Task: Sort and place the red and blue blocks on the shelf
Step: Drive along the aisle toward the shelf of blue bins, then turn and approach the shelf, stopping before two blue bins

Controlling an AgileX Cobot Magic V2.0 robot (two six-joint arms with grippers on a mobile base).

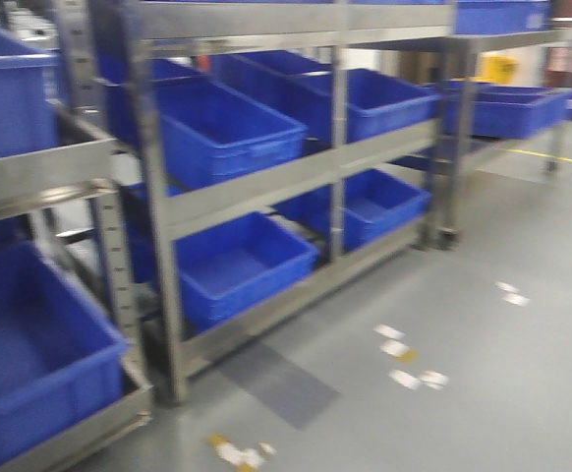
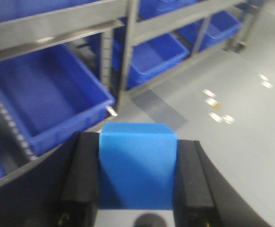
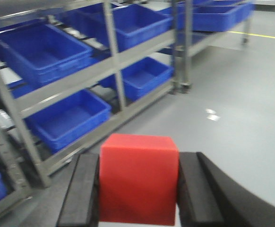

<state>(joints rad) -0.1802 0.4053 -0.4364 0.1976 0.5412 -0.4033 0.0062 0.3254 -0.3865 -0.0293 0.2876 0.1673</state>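
Clamping flat opposite faces, the left gripper pinches the blue block, the right gripper the red block; both look light, rigid, matte, unlikely to slip.

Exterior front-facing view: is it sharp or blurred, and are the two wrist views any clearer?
Exterior front-facing view: blur smears the dark-blue plastic bins and grey metal shelf frame; left wrist view: the sky-blue matte cube is fairly sharp, background soft; right wrist view: the bright red matte cube is clearest, background slightly blurred.
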